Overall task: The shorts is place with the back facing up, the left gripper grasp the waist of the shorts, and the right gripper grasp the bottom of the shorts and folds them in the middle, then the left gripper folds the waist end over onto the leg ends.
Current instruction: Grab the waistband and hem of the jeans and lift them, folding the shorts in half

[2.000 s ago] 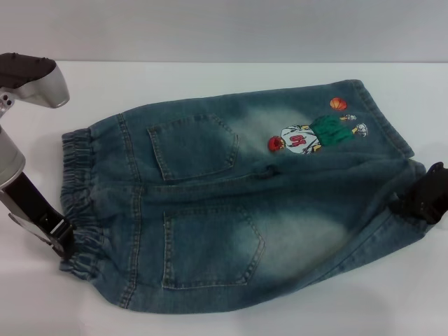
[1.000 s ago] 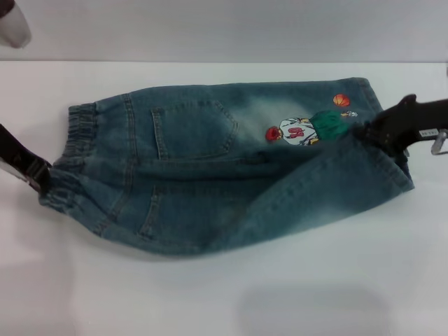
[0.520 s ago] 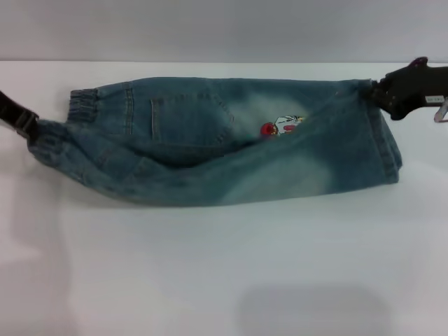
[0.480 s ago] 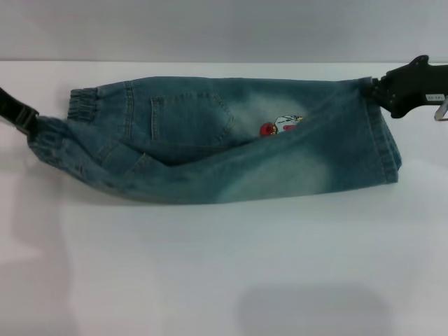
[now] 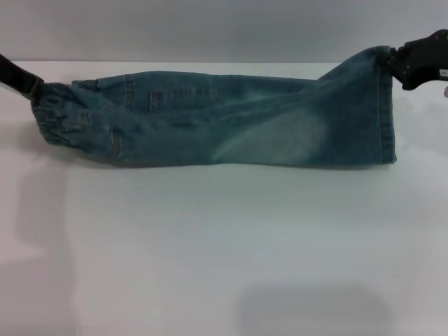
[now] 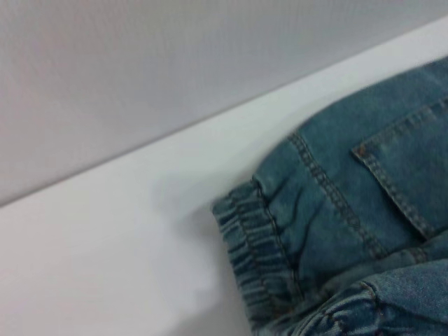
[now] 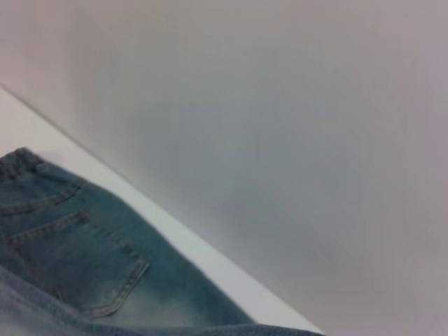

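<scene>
At opposite ends of the shorts (image 5: 231, 126): my left tool (image 5: 31, 87) grips the waist, my right tool (image 5: 392, 63) the hem. Lengthwise fold nearly closed; next, lower and let go.

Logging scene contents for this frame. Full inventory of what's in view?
shorts: 1, faded blue denim, folded lengthwise into a long band across the far part of the table, held at both ends
waist of the shorts: gathered elastic band, at the left end
bottom of the shorts: flat stitched hem, at the right end
table: 1, white, under the shorts
wall: grey, behind the table
left claw: black, shut on the waist, far left edge
right claw: black, shut on the hem corner, far right
</scene>
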Robot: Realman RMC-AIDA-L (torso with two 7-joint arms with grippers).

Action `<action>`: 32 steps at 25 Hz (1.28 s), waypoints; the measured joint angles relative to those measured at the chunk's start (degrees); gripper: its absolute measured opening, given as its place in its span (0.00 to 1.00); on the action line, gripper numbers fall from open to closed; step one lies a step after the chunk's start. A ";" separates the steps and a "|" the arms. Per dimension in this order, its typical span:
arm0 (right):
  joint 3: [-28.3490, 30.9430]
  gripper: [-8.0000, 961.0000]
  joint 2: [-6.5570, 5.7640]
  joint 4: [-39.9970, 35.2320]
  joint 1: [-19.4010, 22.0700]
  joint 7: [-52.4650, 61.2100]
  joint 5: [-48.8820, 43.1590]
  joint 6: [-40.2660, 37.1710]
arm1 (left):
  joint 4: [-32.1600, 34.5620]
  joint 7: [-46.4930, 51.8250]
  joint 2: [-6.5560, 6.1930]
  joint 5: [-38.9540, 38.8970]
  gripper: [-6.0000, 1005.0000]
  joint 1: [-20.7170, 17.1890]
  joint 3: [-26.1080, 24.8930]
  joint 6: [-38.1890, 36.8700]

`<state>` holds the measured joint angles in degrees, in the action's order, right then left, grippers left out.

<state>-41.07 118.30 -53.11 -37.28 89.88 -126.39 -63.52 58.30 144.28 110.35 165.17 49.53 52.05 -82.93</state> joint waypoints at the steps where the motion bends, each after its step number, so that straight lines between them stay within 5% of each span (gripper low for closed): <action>1: 0.00 0.01 0.00 0.06 0.01 -0.15 0.39 0.56 | -0.03 0.24 0.17 0.08 0.08 0.01 0.12 0.84; 12: -0.53 0.02 0.33 4.33 -0.90 -0.45 2.30 8.26 | -2.80 1.62 2.64 0.43 0.08 0.88 1.98 10.01; 32: -4.44 0.01 0.29 11.56 -2.93 -0.18 4.23 22.34 | -11.52 7.02 3.97 0.41 0.10 2.36 8.21 24.31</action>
<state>-45.50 118.59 -41.56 -40.21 89.69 -122.16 -41.18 46.78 151.30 114.32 165.58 51.89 60.25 -58.62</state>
